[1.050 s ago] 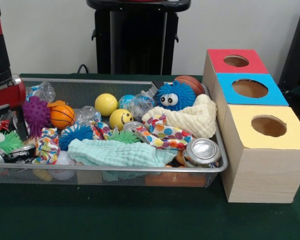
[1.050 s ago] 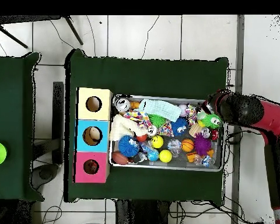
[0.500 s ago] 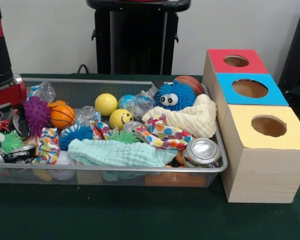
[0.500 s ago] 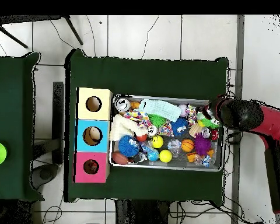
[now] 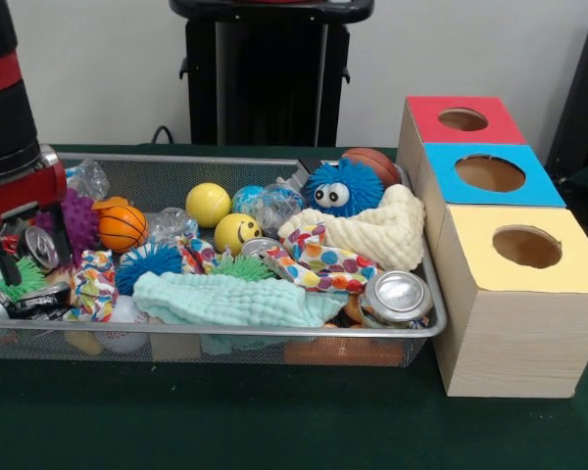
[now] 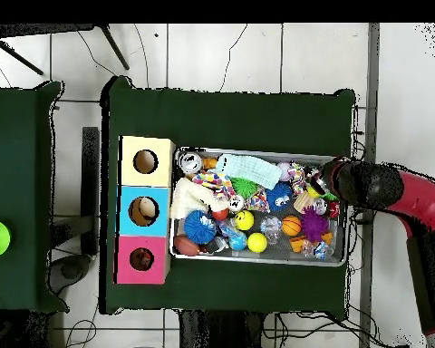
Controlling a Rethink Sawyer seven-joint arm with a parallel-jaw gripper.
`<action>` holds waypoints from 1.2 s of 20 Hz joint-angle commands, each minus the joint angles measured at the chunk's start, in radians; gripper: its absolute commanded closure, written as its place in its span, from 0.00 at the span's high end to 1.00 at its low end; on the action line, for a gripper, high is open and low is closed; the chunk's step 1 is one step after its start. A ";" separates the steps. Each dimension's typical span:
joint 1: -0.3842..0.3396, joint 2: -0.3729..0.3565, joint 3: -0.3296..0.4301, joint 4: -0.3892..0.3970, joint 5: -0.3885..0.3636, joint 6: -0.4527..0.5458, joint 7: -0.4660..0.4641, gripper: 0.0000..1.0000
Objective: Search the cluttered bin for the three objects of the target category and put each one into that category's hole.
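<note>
Hand [image 5: 8, 257] sits low over the bin's [image 5: 274, 162] end; it is open and grips nothing. Since a second ago it has shifted slightly, the green spiky toy [image 5: 22, 277] beneath it still visible, so the search continues. Overhead, we see the three holed boxes [image 6: 146, 210] side by side, past the bin's opposite end; the front view shows clutter heights.

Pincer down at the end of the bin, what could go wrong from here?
1. The pincer sits low among a can, a green spiky toy and the purple spiky ball; it may snag a neighbour.
2. It is close to the mesh bin wall, so it might catch the rim.
</note>
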 commanded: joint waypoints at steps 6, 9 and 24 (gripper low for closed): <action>-0.023 0.072 -0.024 0.104 0.013 -0.031 0.019 1.00; -0.032 0.088 -0.006 0.112 0.030 -0.052 0.028 1.00; -0.018 0.087 0.017 0.098 0.006 -0.082 -0.021 1.00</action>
